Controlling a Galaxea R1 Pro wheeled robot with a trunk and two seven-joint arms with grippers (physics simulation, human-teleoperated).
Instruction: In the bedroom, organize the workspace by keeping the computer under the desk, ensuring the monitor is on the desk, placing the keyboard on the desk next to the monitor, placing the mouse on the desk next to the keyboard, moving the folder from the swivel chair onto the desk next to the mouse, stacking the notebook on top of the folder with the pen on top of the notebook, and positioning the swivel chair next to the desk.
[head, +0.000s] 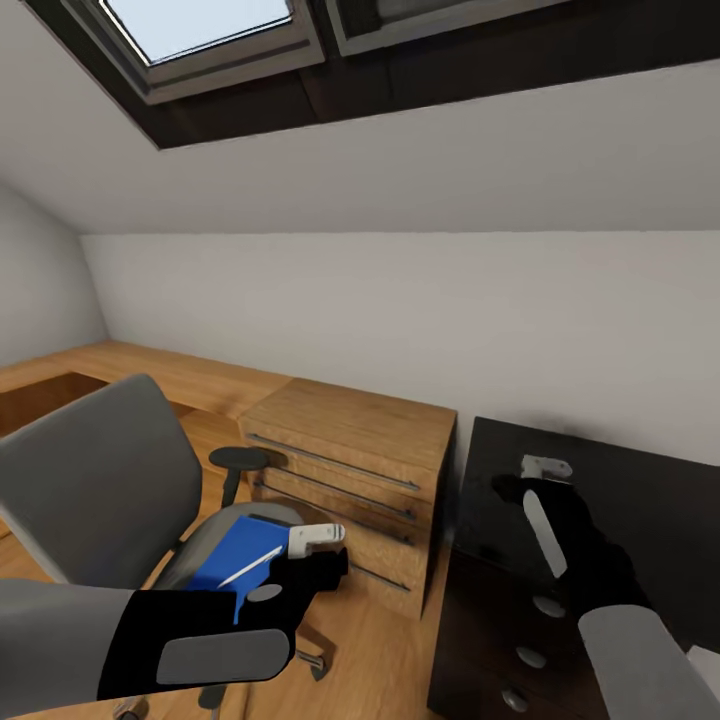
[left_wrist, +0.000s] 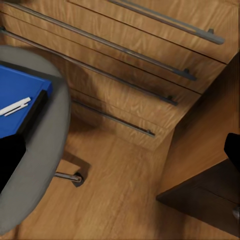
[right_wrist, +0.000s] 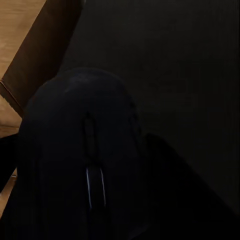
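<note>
Mouse (right_wrist: 82, 160) between right jaws, above desk (right_wrist: 175, 60).

Chair (head: 95, 490): one, grey. Folder (head: 232, 560): one, blue, on the seat. Pen (head: 250, 566): one, white, on the folder. Mouse (right_wrist: 82, 155): one, dark. Wooden drawer chest (head: 355, 440): one, with four bar handles showing. Black tabletop (head: 640, 500): one. Round drawer knobs (head: 548, 606): three. Skylights (head: 195, 30): two. Pincers: two, left (head: 318, 538) and right (head: 546, 467).

Grey swivel chair (head: 95, 480) bearing flat blue folder (head: 235, 555) on its seat, white pen (head: 250, 566) lying atop; dark rounded mouse (right_wrist: 82, 155) above the glossy black counter (head: 640, 500).
</note>
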